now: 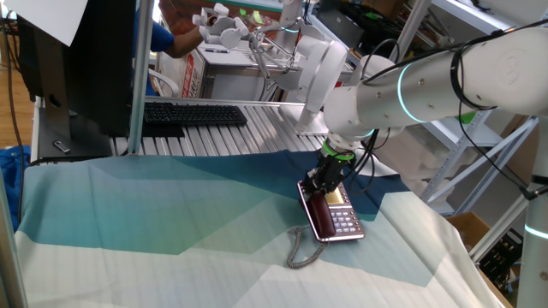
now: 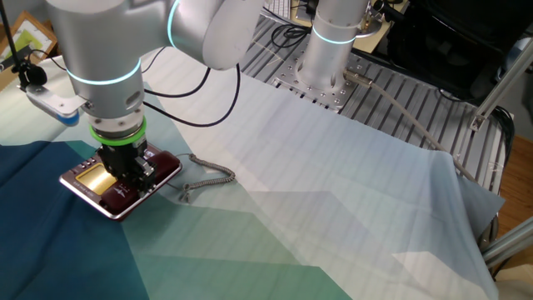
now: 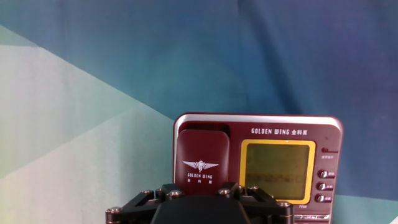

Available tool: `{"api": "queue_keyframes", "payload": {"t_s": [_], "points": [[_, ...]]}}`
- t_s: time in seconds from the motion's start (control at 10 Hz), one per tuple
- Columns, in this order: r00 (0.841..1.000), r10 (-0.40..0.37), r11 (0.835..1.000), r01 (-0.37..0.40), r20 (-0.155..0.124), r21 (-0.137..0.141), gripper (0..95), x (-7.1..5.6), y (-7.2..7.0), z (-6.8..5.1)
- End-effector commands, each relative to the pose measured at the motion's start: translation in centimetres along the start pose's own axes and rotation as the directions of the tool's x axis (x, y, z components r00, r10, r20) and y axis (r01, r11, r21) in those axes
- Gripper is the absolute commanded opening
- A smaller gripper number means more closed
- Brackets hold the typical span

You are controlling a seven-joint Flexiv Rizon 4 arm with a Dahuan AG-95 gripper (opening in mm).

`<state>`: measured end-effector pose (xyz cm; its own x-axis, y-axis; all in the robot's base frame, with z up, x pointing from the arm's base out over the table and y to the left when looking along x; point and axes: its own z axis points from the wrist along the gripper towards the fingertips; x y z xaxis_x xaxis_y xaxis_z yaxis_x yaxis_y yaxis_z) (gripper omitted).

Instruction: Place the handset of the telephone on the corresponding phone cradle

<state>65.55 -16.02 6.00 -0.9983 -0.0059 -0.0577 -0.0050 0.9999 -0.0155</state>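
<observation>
The dark red handset [image 3: 202, 152] lies in the cradle along the left side of the maroon telephone [image 3: 283, 126], next to its yellowish display [image 3: 278, 168]. My gripper [image 1: 328, 182] stands straight down over the phone's display end, its black fingers either side of the handset [image 1: 312, 214]. The fingertips themselves are hidden behind the gripper body in the hand view. The handset's grey coiled cord [image 1: 300, 250] curls on the cloth beside the phone. From the other side, the gripper [image 2: 127, 171] covers the middle of the telephone [image 2: 83, 187].
A blue-green and white cloth [image 1: 171, 222] covers the table. A black keyboard [image 1: 193, 114] lies on the metal bench at the back. The arm's base [image 2: 329, 50] and cables stand on slatted metal. The cloth ends short of the table's back edge.
</observation>
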Motion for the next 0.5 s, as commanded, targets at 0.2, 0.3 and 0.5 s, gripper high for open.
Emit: {"api": "queue_keyframes", "payload": {"t_s": [0.2,0.3,0.5], "points": [[1.0,0.004,1.0,-0.004,0.0,-0.006,0.0,-0.13,0.06,0.2],[1.0,0.007,1.0,-0.007,0.0,-0.006,0.0,-0.15,0.08,0.25],[0.999,0.045,0.999,-0.045,0.0,0.012,38.0,-0.16,0.08,0.27]]}}
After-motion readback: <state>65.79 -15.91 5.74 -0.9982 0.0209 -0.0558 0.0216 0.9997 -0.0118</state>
